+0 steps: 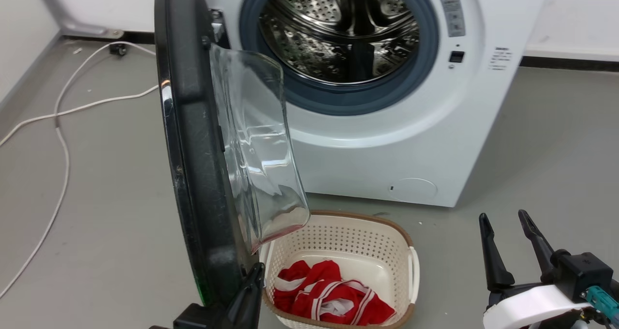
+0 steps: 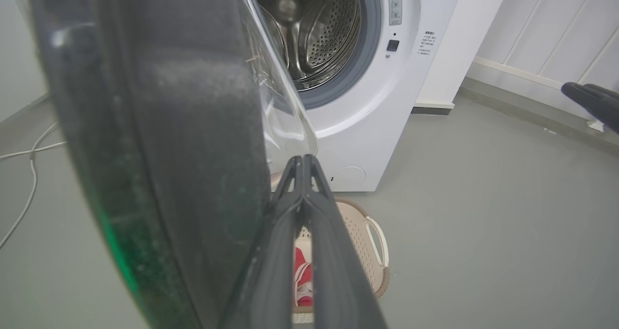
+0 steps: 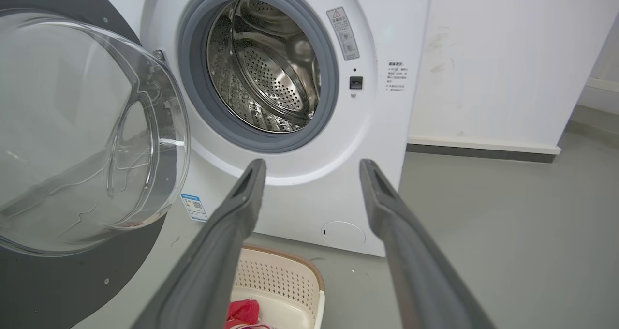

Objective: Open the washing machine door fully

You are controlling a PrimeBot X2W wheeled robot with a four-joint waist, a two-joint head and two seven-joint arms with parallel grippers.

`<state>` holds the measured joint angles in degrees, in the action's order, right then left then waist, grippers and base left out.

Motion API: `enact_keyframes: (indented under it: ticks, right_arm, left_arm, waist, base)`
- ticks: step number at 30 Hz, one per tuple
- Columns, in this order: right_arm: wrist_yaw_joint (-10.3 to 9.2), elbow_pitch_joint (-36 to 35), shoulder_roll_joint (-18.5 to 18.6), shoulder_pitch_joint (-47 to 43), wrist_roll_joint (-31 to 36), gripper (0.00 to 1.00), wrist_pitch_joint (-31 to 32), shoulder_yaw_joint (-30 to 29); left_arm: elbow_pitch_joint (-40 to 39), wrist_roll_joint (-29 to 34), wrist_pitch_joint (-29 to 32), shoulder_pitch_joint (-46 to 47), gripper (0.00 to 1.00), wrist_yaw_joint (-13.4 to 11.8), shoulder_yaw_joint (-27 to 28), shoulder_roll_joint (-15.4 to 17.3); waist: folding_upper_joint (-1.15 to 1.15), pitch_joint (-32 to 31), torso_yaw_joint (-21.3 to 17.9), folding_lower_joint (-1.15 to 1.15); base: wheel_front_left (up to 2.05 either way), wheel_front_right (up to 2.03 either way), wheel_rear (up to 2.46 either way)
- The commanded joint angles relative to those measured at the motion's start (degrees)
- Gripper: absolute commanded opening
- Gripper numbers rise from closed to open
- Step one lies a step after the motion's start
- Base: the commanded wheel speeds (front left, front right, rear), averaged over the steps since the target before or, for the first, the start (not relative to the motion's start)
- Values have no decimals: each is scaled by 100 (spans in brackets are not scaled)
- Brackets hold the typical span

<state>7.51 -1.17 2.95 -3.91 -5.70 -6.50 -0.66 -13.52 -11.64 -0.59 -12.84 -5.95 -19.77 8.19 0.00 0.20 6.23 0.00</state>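
Grey floor [image 1: 96, 198], washing machine door [image 1: 193, 140] just beside left pincer [image 2: 303, 160]

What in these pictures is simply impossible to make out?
- Head view: the washing machine door stands edge-on, so its outer face is hidden.
- Left wrist view: whether the left gripper touches the door; the close-up is too blurred.
- Right wrist view: the grey label has print too small to read.
- Right wrist view: the red cloth in the basket is cut by the bottom edge.

Bright even indoor light, faint shadows, glints on door [image 1: 193, 150] and drum [image 1: 338, 29], door blurred in left wrist view, edges bowed.
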Motion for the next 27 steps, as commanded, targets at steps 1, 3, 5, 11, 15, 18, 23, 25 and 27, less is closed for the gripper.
enact_keyframes:
  ticks: [1, 3, 5, 11, 15, 18, 23, 25, 27]
  right_arm:
    - [-4, -30, -12, -67, -34, 100, 12, -6]
    - [-4, -47, -13, -71, -39, 100, 19, 1]
    - [-4, -57, -13, -68, -39, 100, 32, 10]
    - [-4, -94, -12, -19, -39, 100, 50, 4]
    - [-4, -89, -12, 49, -6, 100, 72, 39]
    - [-4, -109, -13, 101, 6, 100, 90, 61]
    - [-4, -129, -13, 165, 31, 100, 124, 33]
    - [-4, -127, -12, 170, 37, 100, 130, 22]
    - [-4, -131, -12, 187, 36, 100, 123, 1]
  left_arm:
    - [-21, -25, -9, -54, 0, -75, 119, 43]
    - [-42, -51, -32, -95, 0, -143, 199, 64]
    - [-53, -82, -72, -102, 0, -198, 299, 84]
    - [87, -298, -213, 198, 0, -185, 721, 237]
    - [248, -469, -212, 474, 0, -151, 1020, 374]
    - [370, -593, -196, 667, 0, -182, 1298, 518]
    - [636, -829, -331, 864, 0, -290, 1769, 622]
    - [777, -934, -403, 910, 0, -332, 1970, 675]
    - [956, -1050, -486, 990, 0, -342, 2189, 757]
  waist:
    - [0, 1, 217, 0]
    - [0, -2, 354, 0]
    - [0, 2, 481, 0]
    - [0, 79, 769, 0]
    - [0, 123, 810, 0]
    - [0, 179, 801, 0]
    - [0, 289, 772, 0]
    - [0, 327, 758, 0]
    - [0, 387, 745, 0]
  base:
    - [0, 0, 0]
    - [0, 0, 0]
    - [0, 0, 0]
    - [0, 0, 0]
    - [0, 0, 0]
    - [0, 0, 0]
    - [0, 0, 0]
    - [0, 0, 0]
    - [0, 0, 0]
